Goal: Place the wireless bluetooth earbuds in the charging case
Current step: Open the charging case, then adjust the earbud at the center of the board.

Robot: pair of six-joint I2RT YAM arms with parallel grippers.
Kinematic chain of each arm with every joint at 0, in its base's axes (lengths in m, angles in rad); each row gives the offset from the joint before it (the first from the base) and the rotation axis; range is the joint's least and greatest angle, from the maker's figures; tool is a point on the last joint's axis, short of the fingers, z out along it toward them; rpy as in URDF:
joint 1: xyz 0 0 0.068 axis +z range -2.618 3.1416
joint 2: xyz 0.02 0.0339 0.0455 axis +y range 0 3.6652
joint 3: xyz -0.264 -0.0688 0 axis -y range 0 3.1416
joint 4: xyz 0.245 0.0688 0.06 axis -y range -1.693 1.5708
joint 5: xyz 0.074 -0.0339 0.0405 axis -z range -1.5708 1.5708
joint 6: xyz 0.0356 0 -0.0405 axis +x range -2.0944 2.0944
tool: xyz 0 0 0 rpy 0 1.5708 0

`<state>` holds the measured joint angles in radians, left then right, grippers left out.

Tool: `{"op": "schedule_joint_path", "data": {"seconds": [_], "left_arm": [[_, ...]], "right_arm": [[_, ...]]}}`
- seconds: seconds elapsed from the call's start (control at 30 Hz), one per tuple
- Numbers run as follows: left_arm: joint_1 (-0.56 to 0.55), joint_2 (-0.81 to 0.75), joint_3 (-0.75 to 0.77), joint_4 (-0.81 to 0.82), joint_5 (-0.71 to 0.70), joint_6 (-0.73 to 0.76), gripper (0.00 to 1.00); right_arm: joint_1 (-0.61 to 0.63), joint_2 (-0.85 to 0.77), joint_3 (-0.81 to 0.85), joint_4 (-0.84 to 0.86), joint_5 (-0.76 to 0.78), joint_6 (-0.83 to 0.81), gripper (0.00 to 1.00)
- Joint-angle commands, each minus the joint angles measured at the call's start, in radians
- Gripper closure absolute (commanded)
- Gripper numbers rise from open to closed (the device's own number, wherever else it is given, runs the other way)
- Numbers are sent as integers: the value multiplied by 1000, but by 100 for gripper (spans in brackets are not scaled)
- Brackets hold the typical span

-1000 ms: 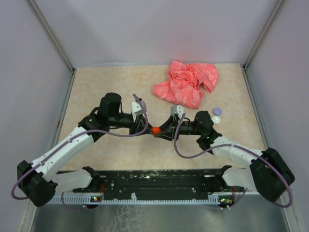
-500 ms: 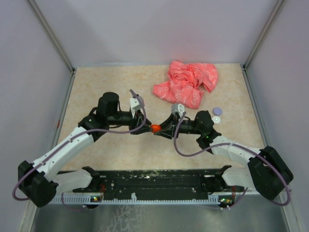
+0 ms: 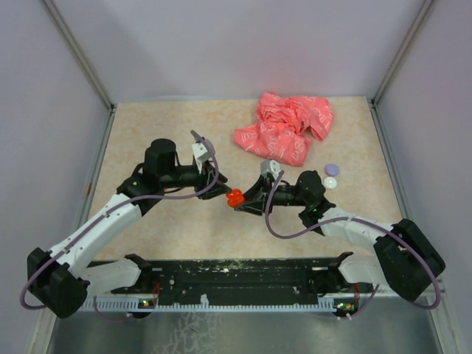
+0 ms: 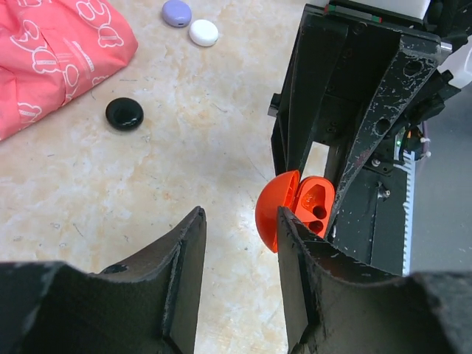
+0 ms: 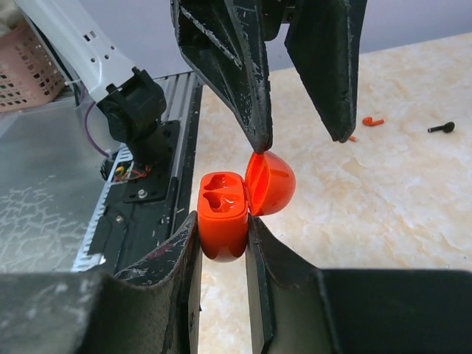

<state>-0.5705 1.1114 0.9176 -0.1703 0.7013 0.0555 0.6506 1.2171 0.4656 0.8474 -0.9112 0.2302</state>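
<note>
The charging case (image 5: 221, 198) is up off the table (image 5: 383, 206), so I'm taking this from the big pieces down. My right gripper (image 5: 222, 230) is clamped on the case's lower half. The left gripper (image 4: 237, 221) hangs just ahead of it, jaws apart with nothing between them, one fingertip (image 5: 259, 139) touching the rim of the hinged lid (image 5: 271, 183). That lid stands swung back, and both sockets (image 5: 220, 190) are bare. Of the earbuds I can pick out an orange earbud (image 5: 372, 121) and a black earbud (image 5: 441, 127), down on the table out past the left fingers, well apart from the case. To do this well, I reckon I keep the right grip steady, lift the left finger clear without knocking the lid shut, then pinch one bud by its stem so its body drops into the matching socket.
</note>
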Motion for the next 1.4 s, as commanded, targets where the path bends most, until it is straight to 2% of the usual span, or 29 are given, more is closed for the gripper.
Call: {"op": "schedule_joint_path", "data": {"seconds": [0.0, 0.13, 0.23, 0.37, 0.53, 0.67, 0.83, 1.13, 1.37], "left_arm": [[10, 4, -12, 41, -64, -5, 52], [13, -7, -17, 44, -84, -12, 47], [19, -29, -25, 47, -141, -24, 42], [32, -52, -37, 43, -283, -55, 35], [66, -37, -30, -13, -513, -124, 32], [125, 8, -20, -48, -610, -171, 32], [183, 84, 2, -73, -637, -221, 34], [212, 231, 4, -16, -765, -327, 36], [314, 400, 72, -16, -831, -320, 41]], "right_arm": [[10, -2, 10, 134, -85, 26, 100], [9, -6, 0, 113, -38, 1, 100], [9, -19, -18, 58, 52, -58, 100], [9, -24, -59, 54, 234, -116, 100], [10, -23, -111, 135, 363, -122, 100], [9, -25, -139, 173, 442, -126, 100], [9, -18, -171, 242, 511, -104, 100], [10, -40, -174, 222, 536, -112, 100], [9, -42, -176, 224, 541, -113, 100]]}}
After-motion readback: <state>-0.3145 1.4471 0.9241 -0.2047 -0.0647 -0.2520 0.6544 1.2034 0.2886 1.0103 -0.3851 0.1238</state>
